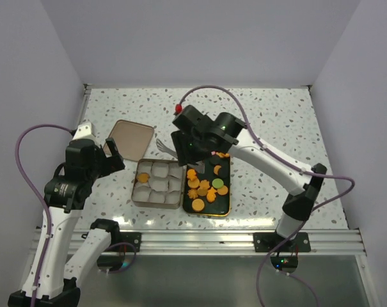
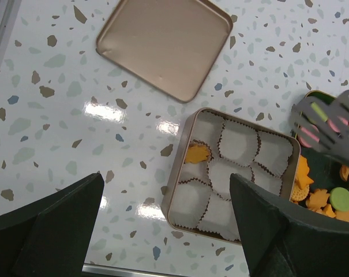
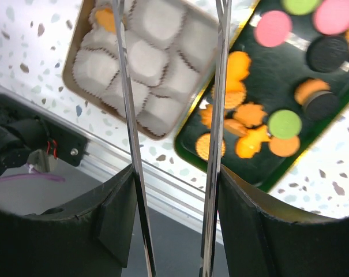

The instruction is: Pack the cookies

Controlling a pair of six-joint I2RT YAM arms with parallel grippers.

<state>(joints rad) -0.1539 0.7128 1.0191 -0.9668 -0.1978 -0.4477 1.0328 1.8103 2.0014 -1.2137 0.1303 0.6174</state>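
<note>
Cookies [image 1: 209,187], orange rounds and leaf shapes plus pink, green and dark brown rounds, lie on a dark tray [image 1: 209,213]; they also show in the right wrist view [image 3: 249,115]. One orange cookie [image 2: 198,153] sits in a paper cup of the open tin [image 1: 135,192]. My right gripper [image 1: 188,144] holds metal tongs [image 3: 128,115], whose slotted heads [image 2: 330,124] hover over the tray's far end. Whether the heads hold a cookie is unclear. My left gripper [image 1: 111,155] is open and empty, above the table just left of the tin [image 2: 177,184].
The tin's lid [image 1: 130,139] lies upside down on the table behind the tin, also in the left wrist view [image 2: 165,43]. The tin holds several white paper cups [image 2: 237,141]. A metal rail [image 1: 199,240] runs along the table's near edge.
</note>
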